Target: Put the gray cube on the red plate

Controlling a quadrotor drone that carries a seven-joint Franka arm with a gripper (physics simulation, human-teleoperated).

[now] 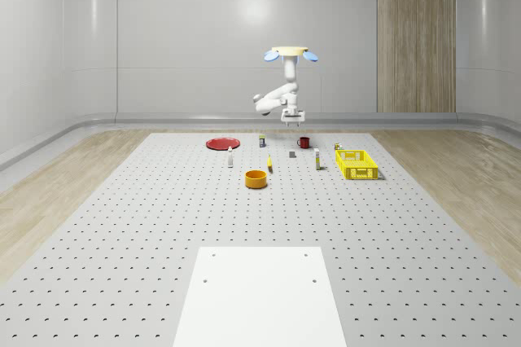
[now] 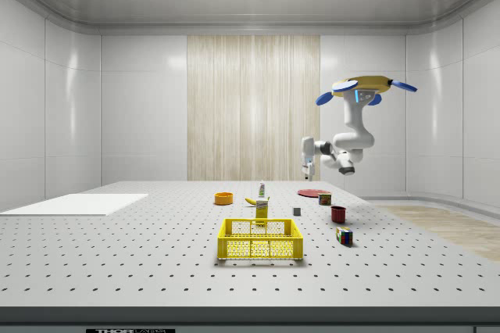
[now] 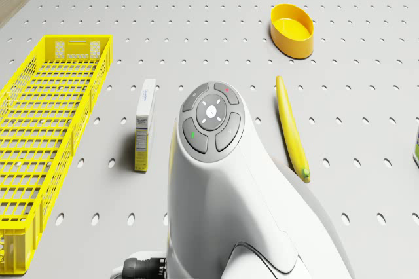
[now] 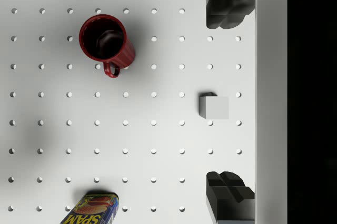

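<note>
High above the bench [image 1: 122,225] hovers the drone [image 1: 291,53] — its hand [image 4: 230,103] released, over the gray cube [image 4: 214,107]; next, descend to grasp.

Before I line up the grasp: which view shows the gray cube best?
The wrist view: the gray cube lies on the table between the open tool's fingers, seen from above. The whole-scene view and side view show it as a small speck below the hovering drone.
</note>
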